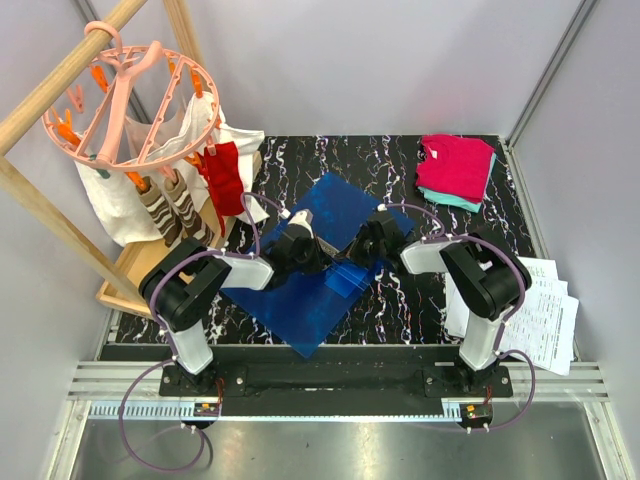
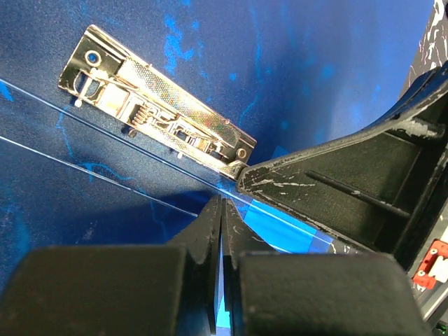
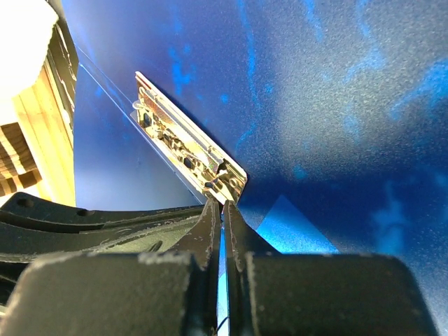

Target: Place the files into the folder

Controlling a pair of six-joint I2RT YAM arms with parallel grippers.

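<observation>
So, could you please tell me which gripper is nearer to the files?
Right. The right gripper is shut at the end of the metal clip, left of the files; the left gripper is shut at the same end, further left.

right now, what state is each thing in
folder, lying open and flat, no paper seen inside
metal clip, flat, holding nothing
files, loose pile far right, outside the folder
left hand, shut at the end of the metal clip
right hand, shut at the end of the metal clip
clothes, folded

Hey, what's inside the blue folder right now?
Only a metal spring clip shows inside the folder; the files lie outside, far right. The left arm and right arm hide its middle from above.
</observation>
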